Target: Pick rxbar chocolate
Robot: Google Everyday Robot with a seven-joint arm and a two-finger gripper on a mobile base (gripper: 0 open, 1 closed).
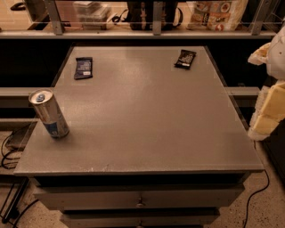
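The rxbar chocolate (185, 59) is a small flat black wrapper with whitish speckled print. It lies flat on the grey table (147, 124) near the far right corner. My gripper (268, 111) shows as pale white and yellowish parts at the right edge of the view. It is off the table's right side, nearer than the bar and well apart from it. It holds nothing that I can see.
A dark navy-blue bar wrapper with a white label (83, 67) lies at the far left of the table. A silver and blue can (49, 113) stands near the left edge. A shelf with bags (218, 13) runs behind the table. Drawers (140, 200) are below the front edge.
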